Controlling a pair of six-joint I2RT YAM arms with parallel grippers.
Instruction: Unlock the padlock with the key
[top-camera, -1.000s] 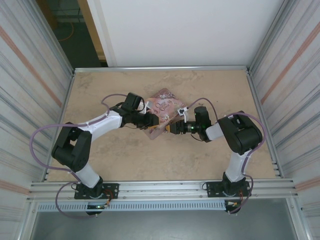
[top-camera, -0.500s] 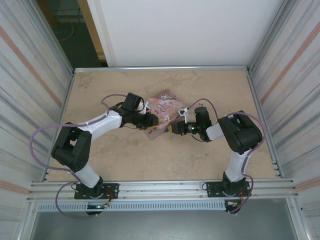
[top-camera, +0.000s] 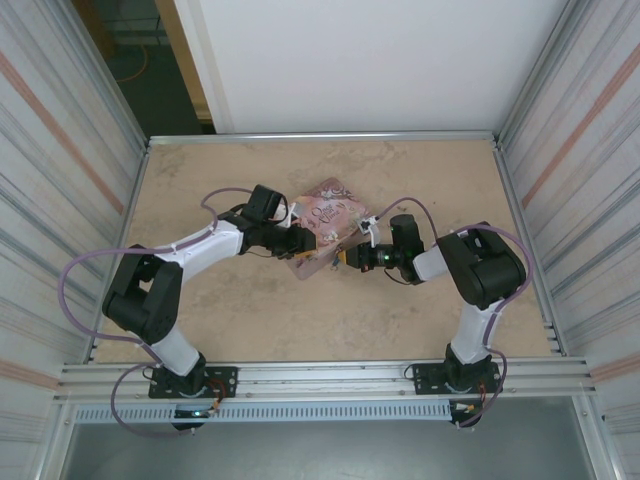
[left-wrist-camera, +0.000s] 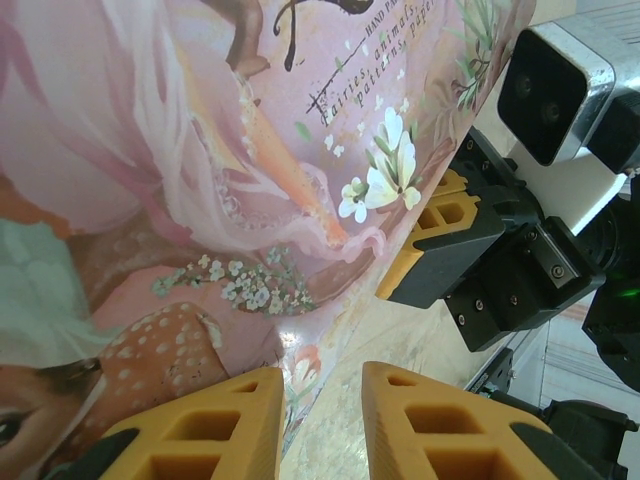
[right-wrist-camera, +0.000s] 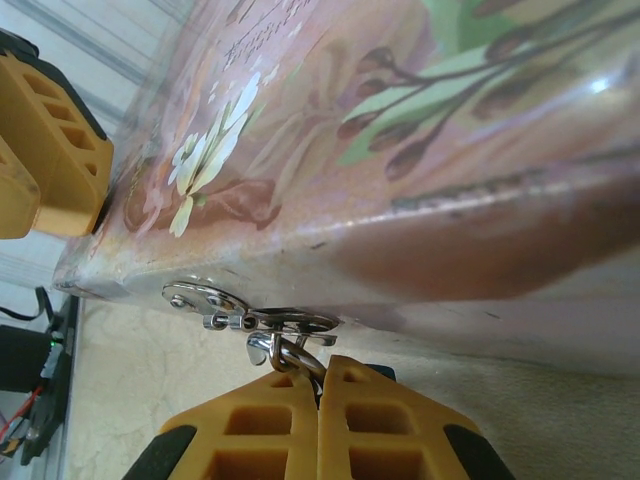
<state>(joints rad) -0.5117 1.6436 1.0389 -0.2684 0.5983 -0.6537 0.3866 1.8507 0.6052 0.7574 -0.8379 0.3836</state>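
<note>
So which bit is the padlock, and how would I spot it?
Find the pink illustrated tin in the middle of the table. On the side facing the right arm sits a small metal hasp, and the padlock is hooked through it. What you see is its silvery shackle, a curved loop running down to that arm's shut yellow jaws, the one shiny ring there.

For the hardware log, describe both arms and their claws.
The left arm and right arm have white and black segments with a lilac cable looping alongside each. The left claw and right claw each carry two orange-yellow fingers moulded with rectangular recesses.
</note>
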